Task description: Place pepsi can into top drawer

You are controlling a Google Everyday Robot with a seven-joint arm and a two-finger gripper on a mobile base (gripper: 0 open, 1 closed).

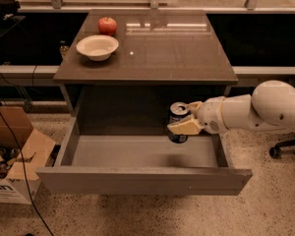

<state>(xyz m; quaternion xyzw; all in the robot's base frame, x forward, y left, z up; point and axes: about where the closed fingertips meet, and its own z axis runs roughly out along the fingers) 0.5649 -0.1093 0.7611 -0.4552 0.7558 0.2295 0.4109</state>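
Observation:
The top drawer [137,180] stands pulled open below the cabinet top, its pale grey floor bare. My gripper [186,118] comes in from the right on a white arm and is shut on the pepsi can [178,113]. The dark can with its silver top is held upright over the right rear part of the drawer, its base low near the drawer floor. One cream finger [185,127] crosses the can's front.
On the cabinet top [152,48] stand a white bowl [97,46] and a red apple [107,25] at the back left. A cardboard box [14,156] and cables lie on the floor to the left. An office chair base [285,147] stands at the right.

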